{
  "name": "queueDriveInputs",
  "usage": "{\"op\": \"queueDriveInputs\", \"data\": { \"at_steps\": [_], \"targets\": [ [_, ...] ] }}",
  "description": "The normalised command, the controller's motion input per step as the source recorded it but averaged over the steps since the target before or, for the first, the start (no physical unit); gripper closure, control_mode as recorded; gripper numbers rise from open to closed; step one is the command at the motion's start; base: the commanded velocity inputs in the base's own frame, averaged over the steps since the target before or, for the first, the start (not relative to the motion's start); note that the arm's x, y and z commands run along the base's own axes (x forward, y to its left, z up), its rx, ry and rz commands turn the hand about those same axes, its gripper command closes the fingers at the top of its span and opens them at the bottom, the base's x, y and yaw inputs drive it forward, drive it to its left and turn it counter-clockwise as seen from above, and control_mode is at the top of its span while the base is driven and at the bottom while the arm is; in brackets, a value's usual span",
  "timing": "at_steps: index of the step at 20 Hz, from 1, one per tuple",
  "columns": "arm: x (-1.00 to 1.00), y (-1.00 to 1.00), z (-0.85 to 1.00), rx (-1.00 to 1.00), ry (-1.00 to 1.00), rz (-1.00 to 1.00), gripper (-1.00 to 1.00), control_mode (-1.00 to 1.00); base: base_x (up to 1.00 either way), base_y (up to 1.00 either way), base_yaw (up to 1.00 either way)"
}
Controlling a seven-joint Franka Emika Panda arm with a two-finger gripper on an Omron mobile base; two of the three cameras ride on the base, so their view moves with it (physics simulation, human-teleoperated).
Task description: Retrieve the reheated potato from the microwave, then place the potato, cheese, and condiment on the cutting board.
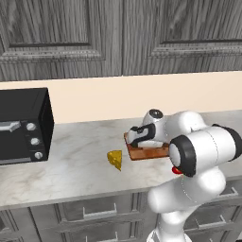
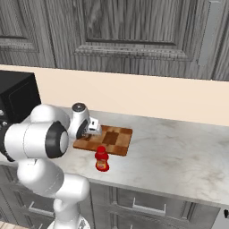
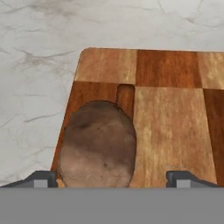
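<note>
The brown-grey potato (image 3: 97,146) lies on the left part of the checkered wooden cutting board (image 3: 170,127), free of the fingers. My gripper (image 3: 113,180) hangs just above it, open, one fingertip on each side. From the base views the hand (image 1: 141,135) sits low over the board (image 1: 147,152) at its left end. The yellow cheese wedge (image 1: 115,159) rests on the counter just left of the board. A red condiment bottle (image 2: 102,159) stands upright on the counter in front of the board (image 2: 115,138), near its front edge.
A black toaster oven with knobs (image 1: 21,125) stands at the left end of the marble counter (image 2: 179,152). Grey wall cabinets hang above and drawers run below the counter's front edge. My own white arm (image 2: 42,138) blocks part of the counter.
</note>
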Motion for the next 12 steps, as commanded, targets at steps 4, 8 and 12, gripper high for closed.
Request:
{"op": "queueDriveInputs", "data": {
  "at_steps": [4,8,12],
  "targets": [
    [-0.38,-0.03,0.27,0.00,0.00,0.00,-1.00,-1.00,0.00,0.00,0.00],
    [-0.44,-0.13,0.23,0.00,0.00,0.00,-1.00,-1.00,0.00,0.00,0.00],
    [-0.55,-0.16,0.30,0.00,0.00,0.00,-1.00,-1.00,0.00,0.00,0.00]
  ]
}}
